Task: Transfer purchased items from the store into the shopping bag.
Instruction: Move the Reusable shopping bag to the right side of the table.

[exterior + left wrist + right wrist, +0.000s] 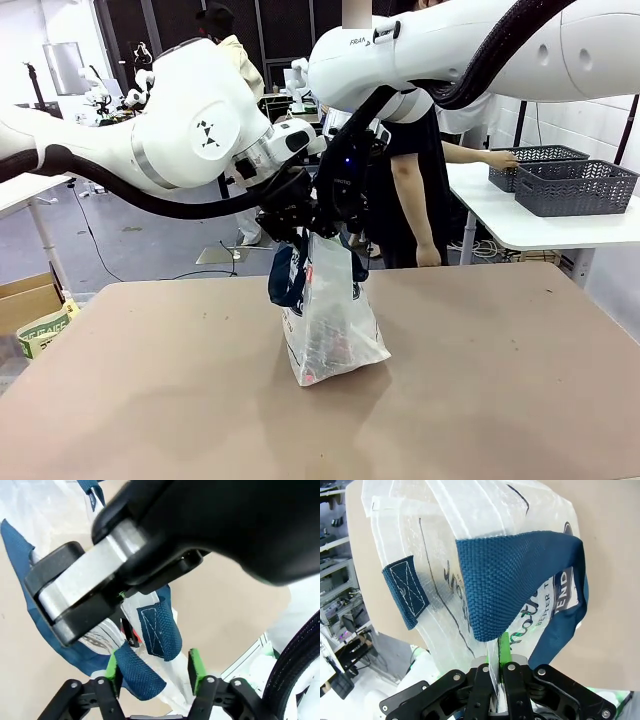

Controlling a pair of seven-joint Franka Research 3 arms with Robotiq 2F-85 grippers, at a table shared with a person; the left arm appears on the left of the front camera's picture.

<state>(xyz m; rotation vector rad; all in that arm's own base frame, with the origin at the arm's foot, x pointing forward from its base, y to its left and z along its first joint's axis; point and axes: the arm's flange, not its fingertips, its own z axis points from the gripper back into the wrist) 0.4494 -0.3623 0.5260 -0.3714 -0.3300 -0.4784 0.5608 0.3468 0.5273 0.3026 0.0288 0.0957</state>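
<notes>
Shopping bag (330,330) stands upright near the middle of the tan table (500,400), its top held up between both arms, base on the tabletop. Dim red and dark shapes show through the translucent wall low in the bag; cannot tell which items they are.

Right gripper (499,666): pads pressed together on the bag's plastic rim, the film pinched between them; a navy strap handle (515,580) drapes just above the pinch. Oval logo (567,587) partly covered by that strap.

Left gripper (155,667): green pads spread, 1 navy strap (135,672) lying between them against the left pad; cannot tell if it is gripped. The right gripper's black-and-silver body (80,590) crowds the left wrist view and blocks most of the bag mouth. A small red-and-black object (130,632) shows just below it, inside the bag opening.

Front view: both arms cross in front of the bag top, hiding the rim. Behind, a person (420,190) stands at a white side table (540,225) with 2 dark grey baskets (575,185), 1 hand (497,158) on the farther, left basket. A cardboard box (25,300) sits at far left on the floor.
</notes>
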